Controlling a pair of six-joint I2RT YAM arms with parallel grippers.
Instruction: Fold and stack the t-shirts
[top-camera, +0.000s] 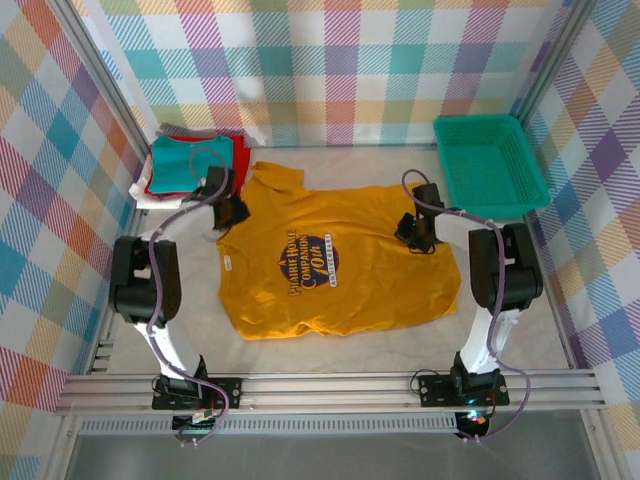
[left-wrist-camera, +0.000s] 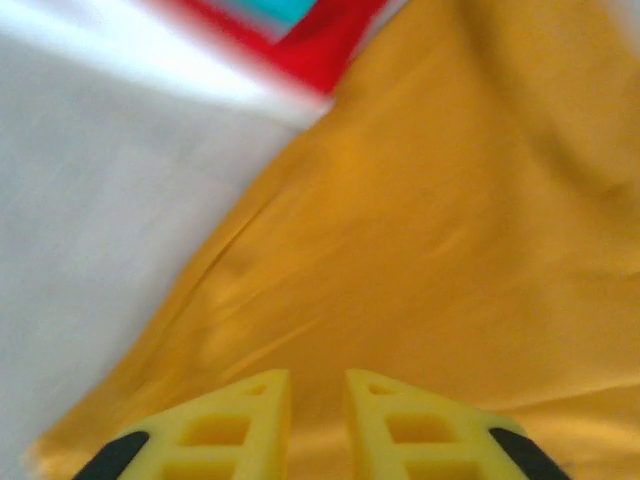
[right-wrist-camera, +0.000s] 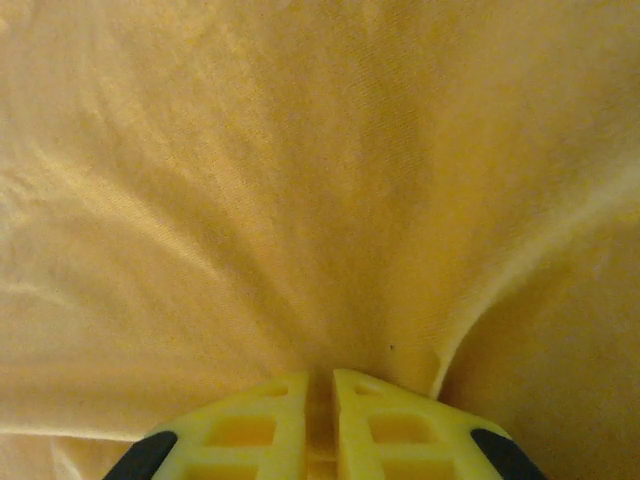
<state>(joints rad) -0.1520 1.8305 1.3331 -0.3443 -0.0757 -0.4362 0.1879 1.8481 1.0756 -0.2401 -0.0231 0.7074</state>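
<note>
Though flat, tee (top-camera: 345, 300) in right gripper (right-wrist-camera: 321, 390).

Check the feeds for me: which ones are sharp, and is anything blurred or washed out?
Top external: evenly lit and sharp, the yellow tee with its print legible. Left wrist: soft overall, the red and teal stack smeared along the top edge. Right wrist: the tee's folds crisp, warm tint, no glare.

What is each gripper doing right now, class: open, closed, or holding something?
Left gripper: narrow gap over the tee; grip cannot be told.
Right gripper: closed, pinching the tee.
</note>
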